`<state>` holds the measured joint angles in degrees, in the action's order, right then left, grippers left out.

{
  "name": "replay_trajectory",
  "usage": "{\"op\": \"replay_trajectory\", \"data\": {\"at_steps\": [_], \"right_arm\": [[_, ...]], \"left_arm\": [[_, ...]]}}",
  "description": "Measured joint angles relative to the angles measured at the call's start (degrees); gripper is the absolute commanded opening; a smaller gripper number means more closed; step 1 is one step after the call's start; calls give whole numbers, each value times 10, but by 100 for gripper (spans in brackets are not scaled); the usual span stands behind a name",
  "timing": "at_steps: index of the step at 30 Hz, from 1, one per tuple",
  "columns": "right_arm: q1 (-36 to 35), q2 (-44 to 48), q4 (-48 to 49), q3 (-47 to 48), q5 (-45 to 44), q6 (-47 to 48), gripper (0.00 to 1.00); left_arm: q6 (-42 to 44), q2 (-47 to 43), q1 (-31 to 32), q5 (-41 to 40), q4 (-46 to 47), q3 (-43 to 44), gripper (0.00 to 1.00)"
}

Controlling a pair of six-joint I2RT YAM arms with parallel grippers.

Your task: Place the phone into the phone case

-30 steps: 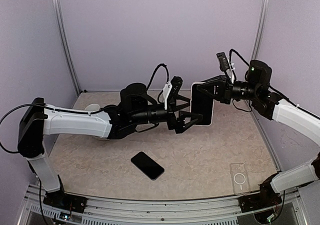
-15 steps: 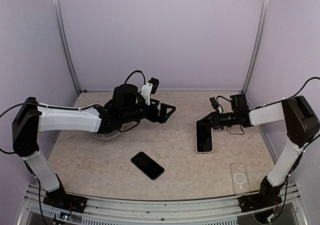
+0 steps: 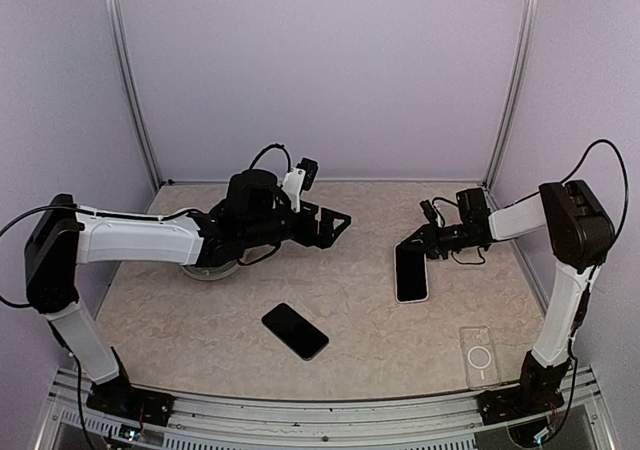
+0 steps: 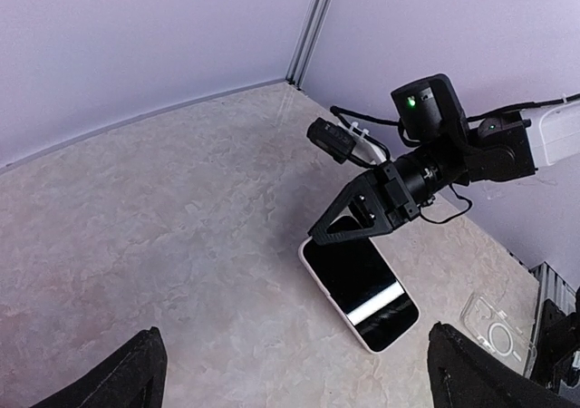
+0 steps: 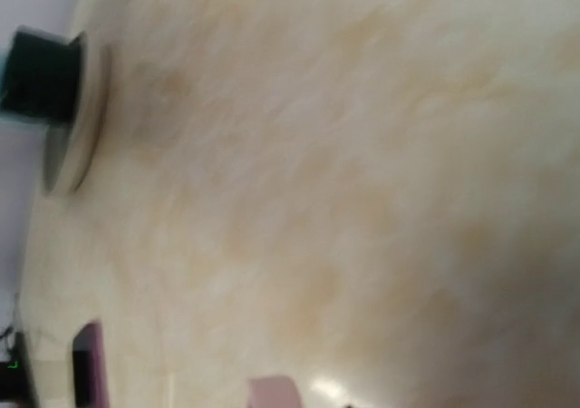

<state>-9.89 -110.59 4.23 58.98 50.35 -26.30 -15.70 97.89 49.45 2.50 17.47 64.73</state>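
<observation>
On the table (image 3: pixel 350 290) the phone (image 3: pixel 411 273) lies flat, right of the middle. The phone case (image 3: pixel 479 356) lies nearer the front edge and further right, well apart from it. A second phone (image 3: pixel 295 331) lies left of both, toward the front middle, and a round disc (image 3: pixel 203 272) sits farther back on the left, beneath the left arm.

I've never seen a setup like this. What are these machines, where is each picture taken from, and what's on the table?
These are two robot arms bolted to a table. The wide picture looks down from above and behind them. The other two come from cameras on their wrists, and the right one is blurred. The left pincer is open and empty. The right pincer is at the far end of a white-edged phone lying flat; whether it grips it, I cannot tell. A black phone and a clear case lie nearer.
</observation>
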Motion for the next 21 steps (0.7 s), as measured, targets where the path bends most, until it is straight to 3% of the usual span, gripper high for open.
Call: {"op": "replay_trajectory", "data": {"at_steps": [8,15,21], "right_arm": [[1,-56,-109,106,-103,75,34],[0,-57,-189,138,-200,100,34],[-36,19,-296,157,-377,108,44]], "left_arm": [[-4,0,-2,0,0,0,99],[-4,0,-5,-2,-1,0,99],[-4,0,-6,-10,-6,0,99]]}}
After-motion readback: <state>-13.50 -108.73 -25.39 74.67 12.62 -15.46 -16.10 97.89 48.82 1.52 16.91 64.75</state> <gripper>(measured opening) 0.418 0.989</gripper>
